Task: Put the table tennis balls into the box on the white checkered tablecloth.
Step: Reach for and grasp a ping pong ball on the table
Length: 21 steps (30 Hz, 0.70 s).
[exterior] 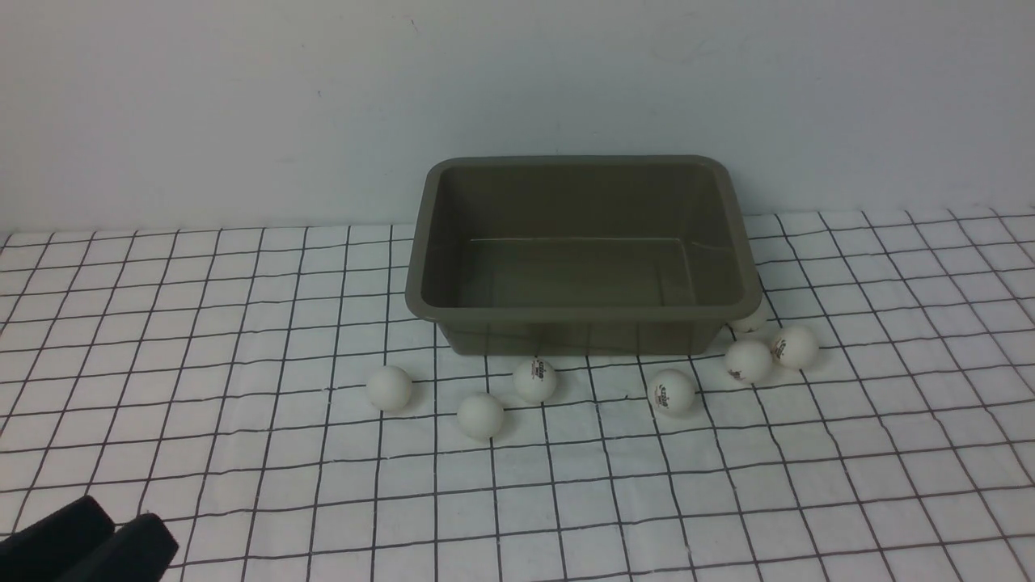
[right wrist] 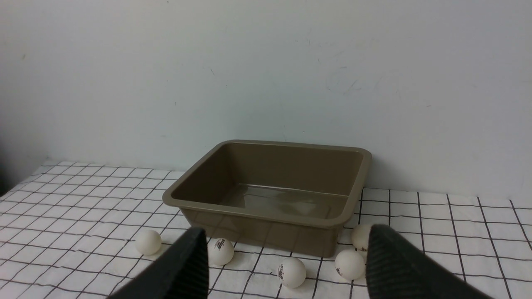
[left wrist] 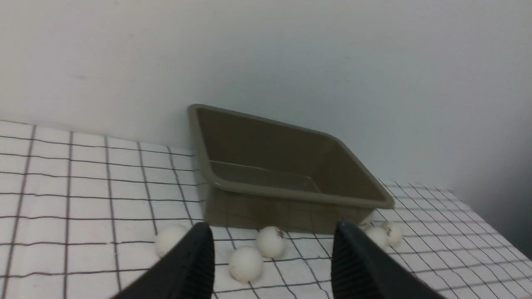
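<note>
Olive-grey rectangular plastic box (exterior: pixel 578 166) empty on white black-gridded tablecloth (exterior: pixel 242 323) | seven small white plastic table tennis balls (exterior: pixel 535 380) loose along box's near wall and its right near corner | left gripper (left wrist: pixel 272 226), right gripper (right wrist: pixel 286 229): jaws wide, holding nothing | risk: an off-centre pinch would likely squirt a light ball away; the close-set cluster by the corner could scatter.

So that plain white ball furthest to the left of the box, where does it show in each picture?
Front view: the leftmost ball lies on the tablecloth, left of the box's near corner.
Left wrist view: the same ball, end of the row before the box.
Right wrist view: again the end ball, off the box's near corner.
Shared landmark: the box.
</note>
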Each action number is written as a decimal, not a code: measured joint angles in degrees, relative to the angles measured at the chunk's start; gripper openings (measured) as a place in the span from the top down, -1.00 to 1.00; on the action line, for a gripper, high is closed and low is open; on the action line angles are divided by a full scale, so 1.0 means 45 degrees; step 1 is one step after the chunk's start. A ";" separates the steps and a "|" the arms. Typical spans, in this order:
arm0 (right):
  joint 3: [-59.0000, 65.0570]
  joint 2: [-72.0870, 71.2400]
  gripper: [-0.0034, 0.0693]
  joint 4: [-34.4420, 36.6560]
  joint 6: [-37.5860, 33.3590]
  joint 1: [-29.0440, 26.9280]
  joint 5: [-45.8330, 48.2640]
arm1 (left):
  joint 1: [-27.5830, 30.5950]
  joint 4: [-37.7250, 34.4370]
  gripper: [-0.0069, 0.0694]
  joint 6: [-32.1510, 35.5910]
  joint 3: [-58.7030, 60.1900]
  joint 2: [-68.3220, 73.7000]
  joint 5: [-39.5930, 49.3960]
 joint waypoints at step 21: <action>-0.2052 0.8406 -0.36 -0.0035 -0.3267 0.0000 0.0141 | 0.0000 0.3118 -0.12 0.1323 -0.2367 0.3525 0.0723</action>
